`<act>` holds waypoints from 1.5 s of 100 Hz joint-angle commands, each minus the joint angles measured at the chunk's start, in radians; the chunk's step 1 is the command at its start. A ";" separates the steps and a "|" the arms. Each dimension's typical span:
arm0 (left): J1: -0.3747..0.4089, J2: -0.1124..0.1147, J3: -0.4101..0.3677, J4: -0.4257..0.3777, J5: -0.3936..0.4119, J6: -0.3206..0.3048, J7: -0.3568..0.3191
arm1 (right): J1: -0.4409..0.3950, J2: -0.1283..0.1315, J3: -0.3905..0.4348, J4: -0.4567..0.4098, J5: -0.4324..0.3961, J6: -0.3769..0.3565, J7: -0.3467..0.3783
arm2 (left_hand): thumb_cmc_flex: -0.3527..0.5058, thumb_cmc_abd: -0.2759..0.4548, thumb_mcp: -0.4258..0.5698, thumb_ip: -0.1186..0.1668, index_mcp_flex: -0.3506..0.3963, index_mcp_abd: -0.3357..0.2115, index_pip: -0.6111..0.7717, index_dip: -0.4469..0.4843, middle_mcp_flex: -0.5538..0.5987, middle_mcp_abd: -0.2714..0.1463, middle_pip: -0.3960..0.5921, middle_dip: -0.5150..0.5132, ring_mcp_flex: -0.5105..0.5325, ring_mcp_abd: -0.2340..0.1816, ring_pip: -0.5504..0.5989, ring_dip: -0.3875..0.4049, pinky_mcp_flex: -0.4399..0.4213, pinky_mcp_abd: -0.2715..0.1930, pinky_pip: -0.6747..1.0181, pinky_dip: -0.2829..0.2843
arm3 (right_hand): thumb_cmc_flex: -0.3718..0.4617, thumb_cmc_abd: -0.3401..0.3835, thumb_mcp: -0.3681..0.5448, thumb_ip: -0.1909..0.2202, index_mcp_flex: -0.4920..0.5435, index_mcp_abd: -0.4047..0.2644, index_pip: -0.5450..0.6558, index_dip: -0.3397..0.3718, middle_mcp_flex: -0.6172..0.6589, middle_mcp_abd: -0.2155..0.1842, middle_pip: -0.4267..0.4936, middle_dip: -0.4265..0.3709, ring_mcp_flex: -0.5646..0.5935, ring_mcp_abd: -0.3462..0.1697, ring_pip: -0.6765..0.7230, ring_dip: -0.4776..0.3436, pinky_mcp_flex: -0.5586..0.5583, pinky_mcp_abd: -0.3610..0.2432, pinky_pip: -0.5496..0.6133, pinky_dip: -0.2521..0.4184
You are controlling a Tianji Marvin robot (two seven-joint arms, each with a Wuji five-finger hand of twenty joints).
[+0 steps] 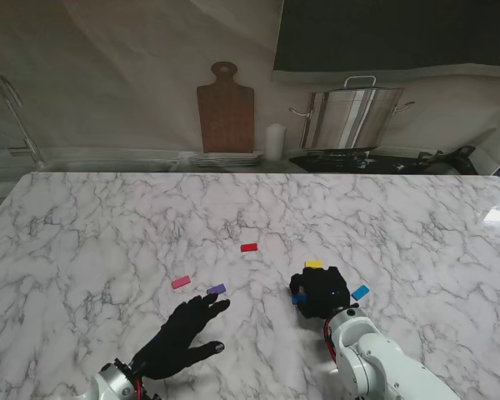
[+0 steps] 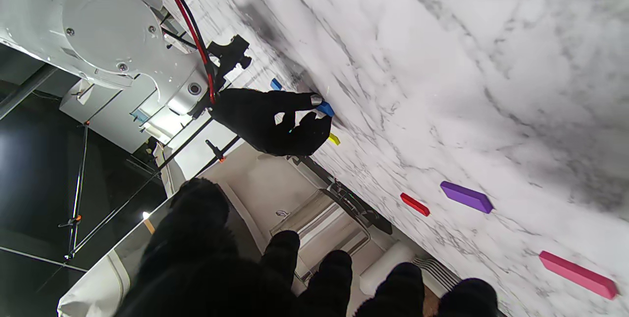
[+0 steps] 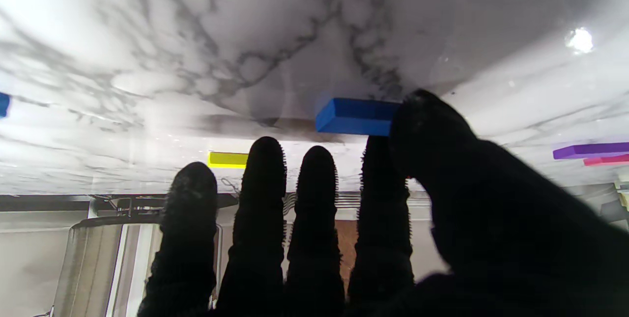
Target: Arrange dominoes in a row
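Note:
My right hand hangs over the table to the right of centre, thumb and index finger pinched on a dark blue domino that is at the marble surface. The left wrist view shows the same pinch on the blue domino. A yellow domino lies just beyond that hand, and a light blue one lies to its right. My left hand hovers open, fingers spread and holding nothing. Just past its fingertips are a purple domino and a pink domino. A red domino lies farther out near the middle.
The marble table stretches wide on all sides. Behind its far edge stand a wooden cutting board, a stack of plates, a white cylinder and a steel pot. A tap is at the far left.

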 commanded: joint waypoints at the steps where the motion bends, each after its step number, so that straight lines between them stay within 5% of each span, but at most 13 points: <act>1: 0.003 0.005 0.003 0.002 0.000 -0.001 -0.018 | 0.002 0.000 -0.005 0.011 -0.002 0.002 0.001 | 0.026 -0.015 -0.002 0.019 0.010 -0.032 0.001 0.011 -0.007 -0.028 0.007 0.011 -0.007 -0.033 0.002 0.014 0.007 -0.013 0.000 0.014 | 0.060 -0.060 0.012 -0.025 0.042 -0.055 0.035 -0.018 0.020 -0.013 0.037 0.013 0.027 0.002 0.021 0.013 0.008 -0.010 0.030 0.015; 34: 0.004 0.007 0.001 0.000 0.001 -0.003 -0.026 | 0.006 0.000 -0.011 0.012 0.002 0.007 0.013 | 0.023 -0.013 -0.003 0.018 0.006 -0.033 0.000 0.010 -0.008 -0.027 0.003 0.008 -0.008 -0.033 -0.001 0.016 0.006 -0.011 -0.003 0.014 | 0.081 -0.058 0.014 -0.023 0.116 -0.045 0.133 -0.046 0.033 -0.009 0.034 0.034 0.033 0.006 0.024 0.014 0.009 -0.007 0.032 0.017; 72: 0.005 0.008 -0.001 -0.004 0.002 -0.001 -0.030 | 0.015 0.001 -0.020 0.019 0.003 0.002 0.016 | 0.022 -0.013 -0.003 0.018 0.002 -0.032 -0.002 0.010 -0.009 -0.027 0.001 -0.003 -0.008 -0.033 -0.003 0.011 0.007 -0.010 -0.004 0.011 | 0.137 -0.032 0.071 -0.001 0.211 -0.033 0.113 -0.116 0.060 0.003 0.001 0.039 0.034 0.006 0.023 0.013 0.007 -0.005 0.029 0.016; 80: 0.006 0.008 -0.002 -0.006 0.002 0.000 -0.031 | 0.017 0.001 -0.021 0.021 0.003 0.000 0.016 | 0.021 -0.013 -0.003 0.018 -0.001 -0.030 -0.003 0.010 -0.009 -0.027 0.001 -0.005 -0.008 -0.033 -0.003 0.010 0.007 -0.010 -0.004 0.011 | 0.132 -0.036 0.070 -0.002 0.210 -0.043 0.138 -0.090 0.060 0.000 -0.007 0.039 0.034 0.006 0.022 0.012 0.007 -0.004 0.027 0.016; 99: 0.007 0.008 -0.004 -0.009 0.001 0.002 -0.035 | 0.015 0.004 -0.018 0.016 0.002 -0.012 0.033 | 0.018 -0.013 -0.004 0.018 -0.012 -0.026 -0.007 0.010 -0.011 -0.027 -0.004 -0.017 -0.009 -0.032 -0.004 0.006 0.007 -0.009 -0.004 0.009 | 0.106 -0.063 0.073 -0.004 0.098 -0.054 0.209 0.127 0.017 -0.012 -0.004 0.035 0.022 -0.007 -0.013 -0.002 -0.009 -0.005 0.006 0.009; 118: 0.007 0.008 -0.006 -0.011 -0.001 0.003 -0.038 | 0.016 0.006 -0.016 0.018 0.001 -0.025 0.040 | 0.016 -0.014 -0.004 0.018 -0.022 -0.024 -0.010 0.010 -0.012 -0.027 -0.007 -0.031 -0.009 -0.033 -0.005 0.001 0.007 -0.010 -0.004 0.008 | 0.109 -0.070 0.093 0.002 0.058 -0.066 0.241 0.209 0.015 -0.009 -0.017 0.019 0.021 -0.008 -0.024 -0.008 -0.013 -0.002 -0.001 0.009; 150: 0.006 0.009 -0.007 -0.011 -0.001 0.004 -0.040 | 0.020 0.004 -0.014 0.030 0.005 -0.048 0.017 | 0.013 -0.013 -0.004 0.018 -0.037 -0.022 -0.012 0.015 -0.013 -0.029 -0.008 -0.052 -0.009 -0.034 -0.005 -0.005 0.007 -0.010 -0.004 0.007 | 0.112 -0.097 0.140 0.005 0.015 -0.167 0.240 0.365 0.307 -0.030 -0.211 -0.063 0.197 -0.014 -0.113 -0.042 0.054 0.035 -0.026 -0.005</act>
